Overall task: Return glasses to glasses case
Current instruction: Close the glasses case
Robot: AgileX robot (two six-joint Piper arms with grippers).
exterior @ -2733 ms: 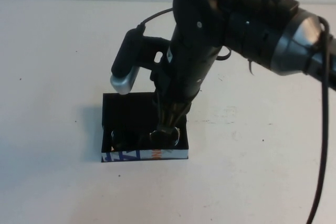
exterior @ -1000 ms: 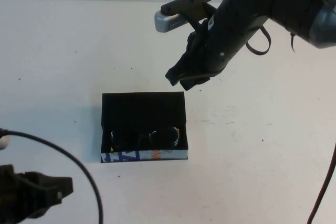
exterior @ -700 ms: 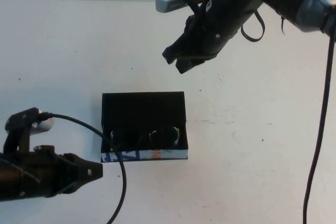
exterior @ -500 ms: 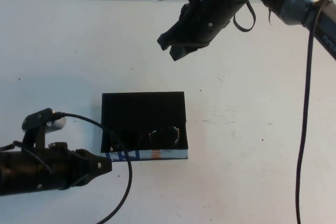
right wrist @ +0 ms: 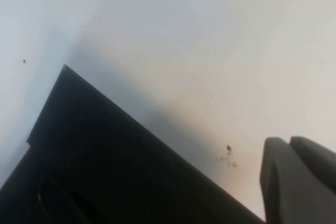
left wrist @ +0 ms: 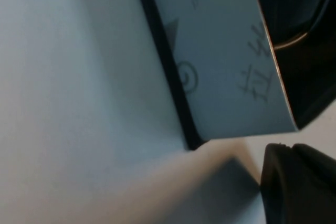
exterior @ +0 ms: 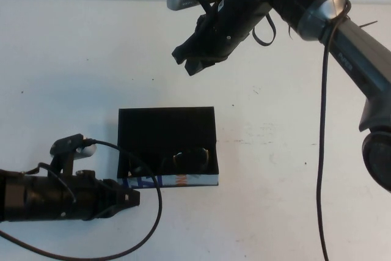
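Glasses (exterior: 183,160) apparently cased, high view only

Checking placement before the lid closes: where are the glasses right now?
In the high view the glasses lie inside the open glasses case, along its printed front edge. The left gripper sits by the case's front-left corner; the shut right gripper hangs beyond it.

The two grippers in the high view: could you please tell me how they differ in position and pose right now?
The left gripper lies low and level, by the left front corner of the glasses case; the right gripper hangs raised beyond the case's far edge, angled down. The right's fingers are shut; the left's aren't readable. Both are black and hold nothing; the glasses lie in the case.
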